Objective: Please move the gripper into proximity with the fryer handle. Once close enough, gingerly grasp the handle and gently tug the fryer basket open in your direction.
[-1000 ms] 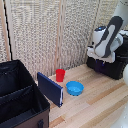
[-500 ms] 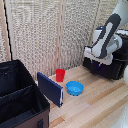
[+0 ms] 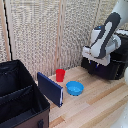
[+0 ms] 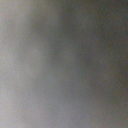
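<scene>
At the exterior view's right, the matte-black air fryer stands on the wooden table, and its fryer basket (image 3: 113,68) faces the exterior view's left. My white gripper (image 3: 93,60) hangs from the bulky white arm, pressed close against the fryer's front face. Its blue fingertips show against the black plastic, partly open; whether they grip anything is unreadable. The fryer handle is hidden behind my hand. The wrist view is only a grey blur, taken very close to a surface.
A large black fabric case (image 3: 20,97) fills the exterior view's lower left, with a navy-blue book or folder standing beside it. A red cup (image 3: 60,75) and a blue bowl (image 3: 75,88) stand mid-table (image 3: 95,110). Woven screens form the back wall.
My hand and forearm have shifted slightly toward the exterior view's left, staying at the fryer's front. Cup, bowl and case have not moved.
</scene>
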You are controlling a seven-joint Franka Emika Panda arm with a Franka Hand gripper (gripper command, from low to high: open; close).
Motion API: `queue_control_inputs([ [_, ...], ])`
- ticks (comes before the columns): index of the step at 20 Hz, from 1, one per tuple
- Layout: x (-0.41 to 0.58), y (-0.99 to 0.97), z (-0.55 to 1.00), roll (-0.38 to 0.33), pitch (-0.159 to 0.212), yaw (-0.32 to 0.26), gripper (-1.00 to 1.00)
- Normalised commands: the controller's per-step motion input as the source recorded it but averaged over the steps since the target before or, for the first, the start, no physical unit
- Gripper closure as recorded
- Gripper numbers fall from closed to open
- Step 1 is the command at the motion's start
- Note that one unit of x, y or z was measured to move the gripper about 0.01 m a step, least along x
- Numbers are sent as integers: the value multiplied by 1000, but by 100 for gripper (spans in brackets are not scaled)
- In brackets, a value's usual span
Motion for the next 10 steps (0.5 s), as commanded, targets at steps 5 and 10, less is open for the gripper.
queue_control_inputs([
  [5, 174, 764, -320, 13, 22, -149, 100],
  [10, 69, 981, -270, 46, 65, -6, 100],
])
